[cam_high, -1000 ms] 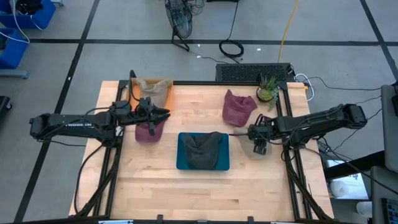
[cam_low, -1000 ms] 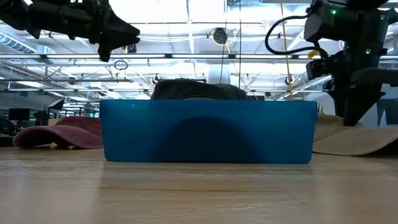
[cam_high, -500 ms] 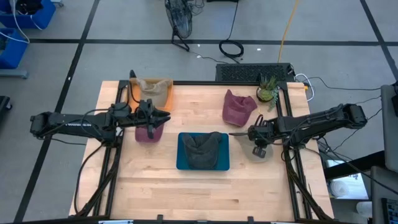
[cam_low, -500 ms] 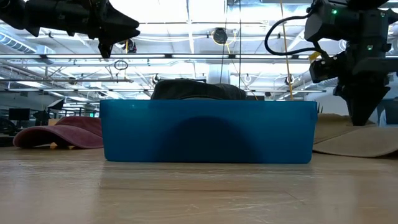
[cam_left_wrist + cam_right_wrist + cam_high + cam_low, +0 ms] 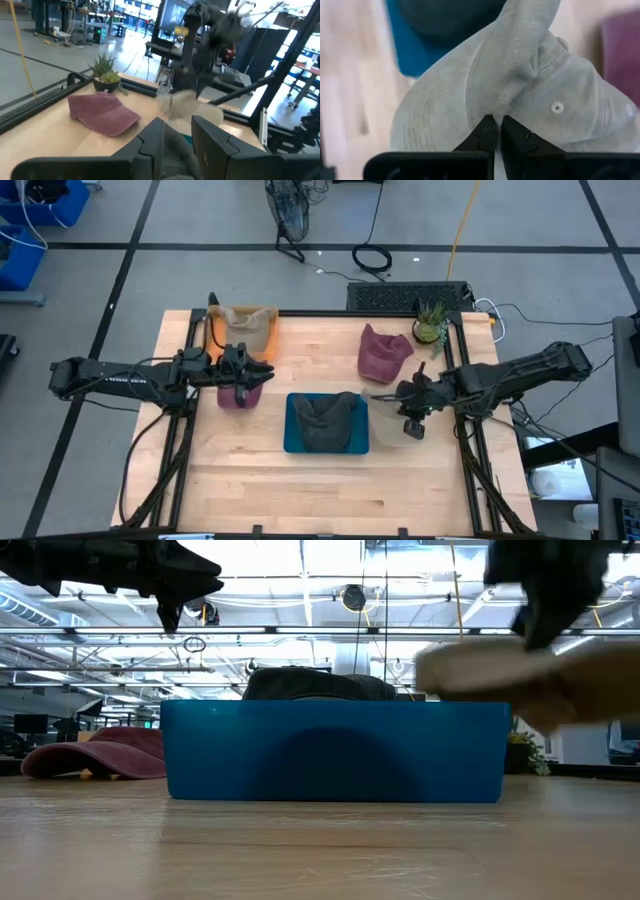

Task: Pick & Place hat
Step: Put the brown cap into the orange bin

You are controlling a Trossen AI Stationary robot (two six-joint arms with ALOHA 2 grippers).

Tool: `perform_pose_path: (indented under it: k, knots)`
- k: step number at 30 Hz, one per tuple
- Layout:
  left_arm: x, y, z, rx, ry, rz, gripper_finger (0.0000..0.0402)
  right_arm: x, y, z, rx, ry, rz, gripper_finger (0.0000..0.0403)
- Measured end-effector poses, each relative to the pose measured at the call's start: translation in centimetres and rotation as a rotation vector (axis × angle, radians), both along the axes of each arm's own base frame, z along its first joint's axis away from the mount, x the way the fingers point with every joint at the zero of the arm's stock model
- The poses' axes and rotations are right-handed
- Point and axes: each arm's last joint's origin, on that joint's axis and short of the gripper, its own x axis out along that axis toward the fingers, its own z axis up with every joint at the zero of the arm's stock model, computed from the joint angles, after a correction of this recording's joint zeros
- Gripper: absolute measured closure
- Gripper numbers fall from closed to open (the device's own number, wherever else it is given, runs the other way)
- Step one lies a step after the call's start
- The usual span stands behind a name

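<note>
Beige hat point(image 5: 520, 95) in right gripper point(image 5: 495, 131), seemingly lifted

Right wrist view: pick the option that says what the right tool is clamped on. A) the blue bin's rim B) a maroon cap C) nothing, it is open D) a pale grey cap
D: the right tool is pinched shut on the fabric of the pale grey cap, which fills the view, with the blue bin beyond it; in the low view the cap hangs above the table.
</note>
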Motion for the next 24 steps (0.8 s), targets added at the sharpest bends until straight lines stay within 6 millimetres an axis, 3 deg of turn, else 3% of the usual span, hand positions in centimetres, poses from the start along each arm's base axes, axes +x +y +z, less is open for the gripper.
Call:
perform_pose_path:
  k: [6,11,17,24]
  knots:
    - [0.0,-0.3,0.1,0.003,-0.011,-0.019,0.0300,1.0,0.4,4.9,-0.138,-0.234,0.045,0.0398]
    - [0.0,-0.4,0.4,0.007,-0.042,-0.024,0.0300,3.1,0.1,6.7,-0.328,-0.463,0.046,0.0398]
    - [0.0,-1.2,1.3,0.068,-0.128,-0.066,0.0300,7.2,-1.9,6.1,-0.466,-0.544,0.029,0.0398]
    - [0.1,-1.8,1.1,0.128,-0.111,-0.088,0.0300,11.2,-4.7,4.1,-0.422,-0.596,0.026,0.0399]
